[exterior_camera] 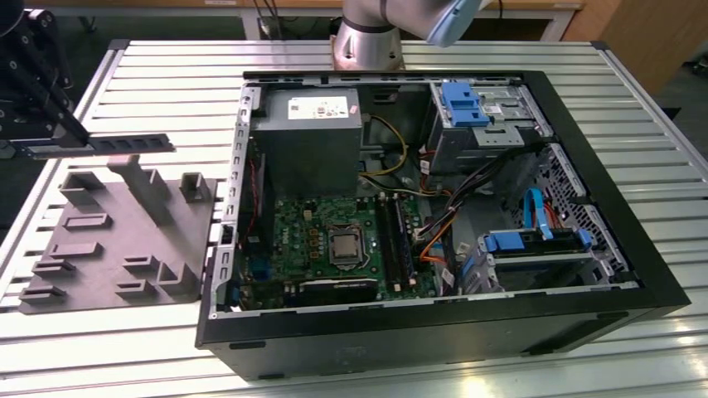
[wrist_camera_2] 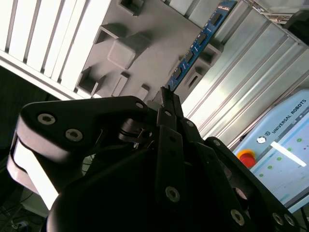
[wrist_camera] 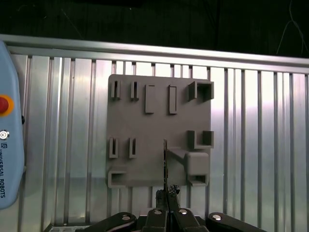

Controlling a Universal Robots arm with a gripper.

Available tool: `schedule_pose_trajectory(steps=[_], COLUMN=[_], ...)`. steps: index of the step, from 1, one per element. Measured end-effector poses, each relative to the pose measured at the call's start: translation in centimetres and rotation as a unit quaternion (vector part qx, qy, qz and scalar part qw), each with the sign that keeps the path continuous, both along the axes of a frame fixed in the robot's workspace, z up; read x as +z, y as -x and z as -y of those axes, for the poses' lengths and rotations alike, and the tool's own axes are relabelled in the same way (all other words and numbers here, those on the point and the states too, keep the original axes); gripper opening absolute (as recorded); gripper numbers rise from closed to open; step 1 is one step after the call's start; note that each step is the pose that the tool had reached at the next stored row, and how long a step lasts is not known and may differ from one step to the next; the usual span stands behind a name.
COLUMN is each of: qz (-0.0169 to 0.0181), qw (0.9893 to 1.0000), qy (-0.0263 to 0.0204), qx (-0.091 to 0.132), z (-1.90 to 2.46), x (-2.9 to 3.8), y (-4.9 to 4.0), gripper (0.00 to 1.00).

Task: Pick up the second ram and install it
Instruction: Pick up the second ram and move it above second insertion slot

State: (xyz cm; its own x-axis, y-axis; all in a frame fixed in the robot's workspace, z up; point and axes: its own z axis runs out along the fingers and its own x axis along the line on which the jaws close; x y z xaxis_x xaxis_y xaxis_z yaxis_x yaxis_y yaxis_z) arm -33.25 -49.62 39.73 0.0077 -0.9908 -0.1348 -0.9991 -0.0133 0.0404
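My gripper (wrist_camera_2: pixel 166 99) grips the second ram (wrist_camera_2: pixel 197 44) by one end, clear above the grey fixture plate (wrist_camera: pixel 145 130).

1. Dark capital lettering along the edge of the pale blue pendant (wrist_camera_2: pixel 285 140), in both wrist views (wrist_camera: pixel 9 145).
2. Small round logo mark (wrist_camera_2: pixel 261 139) just beside that lettering.
3. White printed label (exterior_camera: pixel 318 107) on the grey power supply (exterior_camera: pixel 298 145); too small to read.

Exterior camera sits high, angled down over the open computer case (exterior_camera: pixel 443 207), with the grey fixture plate (exterior_camera: pixel 111 249) at the exterior view's left; first wrist camera looks straight down on that plate from well above, second wrist camera obliquely and nearer, both sighting past the gripper (wrist_camera_2: pixel 167 99) and the second ram (wrist_camera_2: pixel 198 45).
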Motion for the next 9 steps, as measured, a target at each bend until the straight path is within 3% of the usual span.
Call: schedule_pose_trajectory(steps=[9], qz=[0.0], qw=[1.0], qy=[0.0], qx=[0.0], z=[-0.04], x=[0.0], y=[-0.65], gripper=[0.11])
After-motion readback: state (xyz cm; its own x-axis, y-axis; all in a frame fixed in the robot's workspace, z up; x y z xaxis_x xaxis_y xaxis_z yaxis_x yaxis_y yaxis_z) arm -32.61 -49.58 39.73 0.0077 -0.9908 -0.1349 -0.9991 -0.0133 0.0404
